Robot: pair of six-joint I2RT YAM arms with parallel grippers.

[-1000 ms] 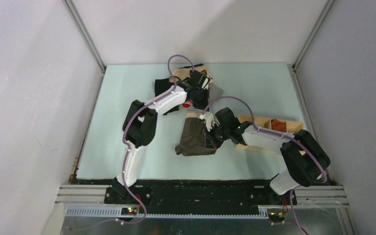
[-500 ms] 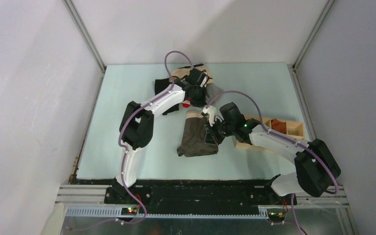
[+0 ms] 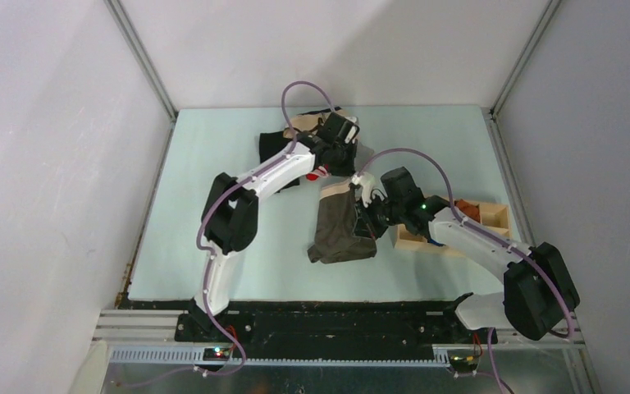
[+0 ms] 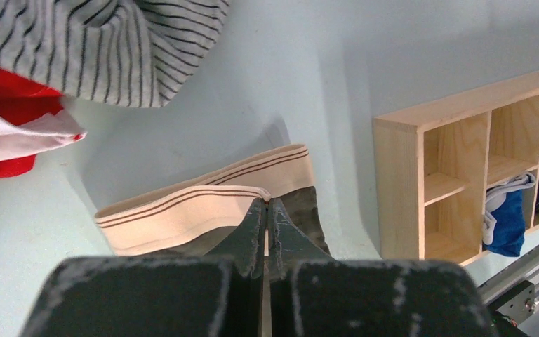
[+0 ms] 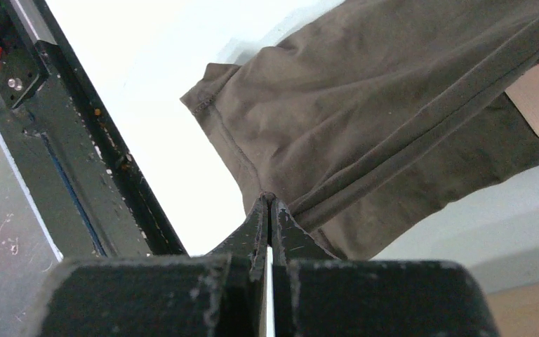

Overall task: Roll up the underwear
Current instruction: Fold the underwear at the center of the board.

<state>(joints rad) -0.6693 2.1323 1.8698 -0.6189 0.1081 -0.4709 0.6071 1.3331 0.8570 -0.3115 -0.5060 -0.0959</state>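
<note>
The underwear lies on the pale green table, dark olive-brown with its cream waistband at the far end. My left gripper is over the far right corner of the waistband. In the left wrist view the gripper is shut on the upper edge of the striped cream waistband, which is lifted into a fold. My right gripper is at the garment's right side. In the right wrist view it is shut on the hem of the brown fabric, which hangs in folds.
A wooden compartment box holding rolled garments stands right of the underwear, also in the left wrist view. A pile of other garments lies at the back, with a striped one and a red-white one. The black front rail runs along the near edge.
Both grippers have risen, and the underwear has shifted a little to the right, toward the wooden box. The right arm's elbow has swung out to the right.
</note>
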